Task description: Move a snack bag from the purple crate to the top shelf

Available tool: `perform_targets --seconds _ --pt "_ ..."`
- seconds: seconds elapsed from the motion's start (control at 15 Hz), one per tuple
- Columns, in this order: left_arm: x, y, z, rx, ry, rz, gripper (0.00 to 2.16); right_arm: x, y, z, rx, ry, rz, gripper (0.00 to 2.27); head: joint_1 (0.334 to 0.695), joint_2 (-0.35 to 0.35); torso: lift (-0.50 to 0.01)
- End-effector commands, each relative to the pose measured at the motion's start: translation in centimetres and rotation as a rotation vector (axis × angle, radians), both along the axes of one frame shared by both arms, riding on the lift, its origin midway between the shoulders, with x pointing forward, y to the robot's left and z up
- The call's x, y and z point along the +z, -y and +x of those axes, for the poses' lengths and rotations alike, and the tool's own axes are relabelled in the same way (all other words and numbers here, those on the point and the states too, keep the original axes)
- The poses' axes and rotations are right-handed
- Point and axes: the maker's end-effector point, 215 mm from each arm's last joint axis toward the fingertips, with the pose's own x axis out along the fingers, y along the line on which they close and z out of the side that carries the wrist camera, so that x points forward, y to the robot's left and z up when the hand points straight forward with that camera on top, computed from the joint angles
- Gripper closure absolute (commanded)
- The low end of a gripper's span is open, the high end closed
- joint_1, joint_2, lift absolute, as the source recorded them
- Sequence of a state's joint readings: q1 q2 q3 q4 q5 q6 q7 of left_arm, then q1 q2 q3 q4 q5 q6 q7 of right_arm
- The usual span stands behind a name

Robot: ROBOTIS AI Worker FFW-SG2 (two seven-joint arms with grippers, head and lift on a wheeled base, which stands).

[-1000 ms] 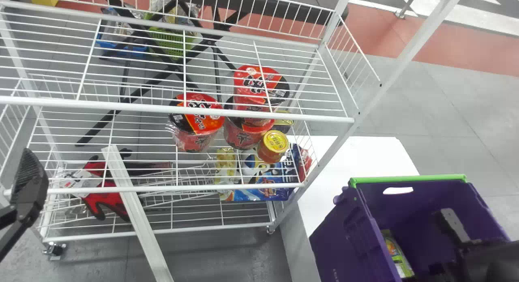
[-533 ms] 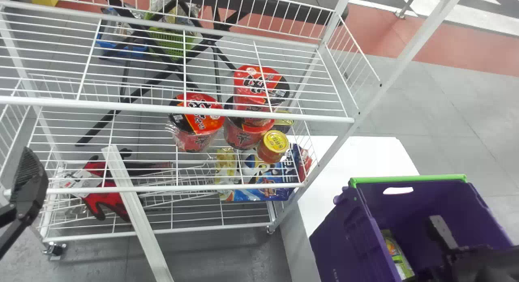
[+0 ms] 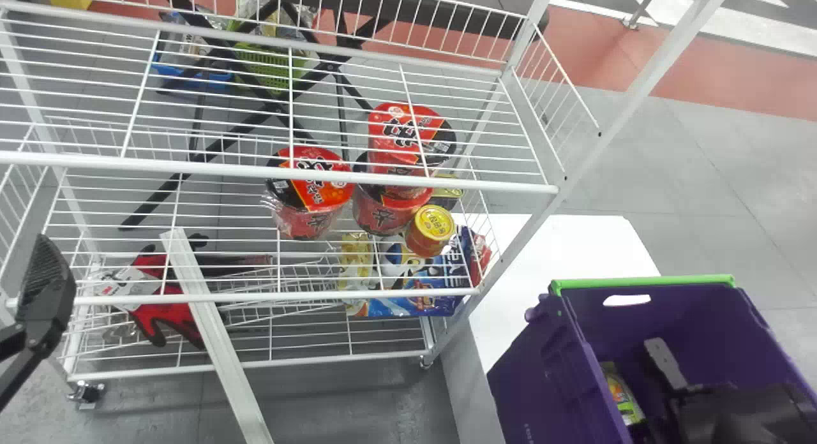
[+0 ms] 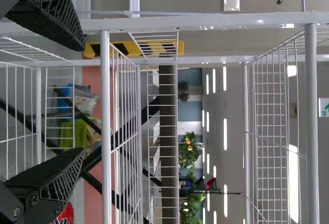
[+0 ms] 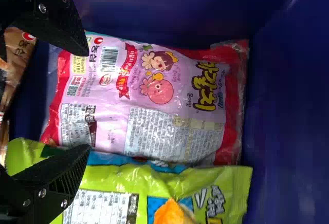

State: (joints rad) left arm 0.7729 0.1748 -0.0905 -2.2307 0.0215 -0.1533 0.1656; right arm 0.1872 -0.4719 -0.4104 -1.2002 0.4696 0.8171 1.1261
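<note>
1. Moved: right gripper point(image 3: 665, 364), shifted left inside purple crate point(image 3: 542, 393) since the earlier frames, now nearer the crate's left wall. Left gripper point(image 3: 44, 291) same spot, parked at the head view's left edge, beside the rack point(image 3: 281, 171).
2. Right jaws: apart, wide gap, per right wrist view. Fingertips over the near parts of the bags; contact, cannot tell.
3. Left jaws: spread apart, facing the wire shelves.
4. Snack bags: in crate. Pink bag point(image 5: 159, 95), red ends, lies flat, ahead of the gap between the right fingers. Green bag point(image 5: 236, 183) right alongside it, edges meeting, partly behind one finger. Brown bag point(image 5: 18, 54) near the finger bases.
5. Crate: green rim strip, right of rack, by the white table point(image 3: 574, 246).
6. Rack: red noodle tubs point(image 3: 319, 205) and yellow-lidded cup point(image 3: 431, 230) below the top wire shelf; blue bag point(image 3: 408, 307) lower, red glove point(image 3: 153, 313) at lower left.
</note>
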Motion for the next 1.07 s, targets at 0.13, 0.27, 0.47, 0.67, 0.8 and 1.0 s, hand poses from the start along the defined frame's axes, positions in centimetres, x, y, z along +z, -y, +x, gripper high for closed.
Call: perform_targets --seconds 0.13,0.27,0.47,0.67,0.8,1.0 --pt "0.1 0.0 0.0 0.0 0.002 -0.001 0.13 -0.8 -0.1 -0.3 -0.013 -0.021 -0.031 0.2 0.695 -0.35 -0.457" --pt "-0.1 0.0 0.0 0.0 -0.001 0.0 0.13 -1.1 0.2 -0.7 -0.02 -0.028 -0.048 0.2 0.695 -0.35 -0.457" --pt "-0.1 0.1 0.0 -0.001 0.002 -0.002 0.13 -1.4 0.0 -0.5 -0.018 -0.025 -0.051 0.2 0.695 -0.35 -0.457" --pt "0.0 0.0 0.0 0.001 0.003 -0.003 0.13 -1.7 -0.2 0.0 -0.019 -0.026 -0.062 0.2 0.695 -0.35 -0.457" --pt "-0.1 -0.1 0.0 0.004 0.002 -0.002 0.13 -2.2 -0.4 0.2 -0.015 -0.028 -0.072 0.21 0.695 -0.35 -0.457" --pt "-0.3 -0.1 0.0 0.004 -0.001 -0.001 0.13 -2.8 -0.8 0.1 -0.008 -0.041 -0.083 0.21 0.695 -0.35 -0.457"
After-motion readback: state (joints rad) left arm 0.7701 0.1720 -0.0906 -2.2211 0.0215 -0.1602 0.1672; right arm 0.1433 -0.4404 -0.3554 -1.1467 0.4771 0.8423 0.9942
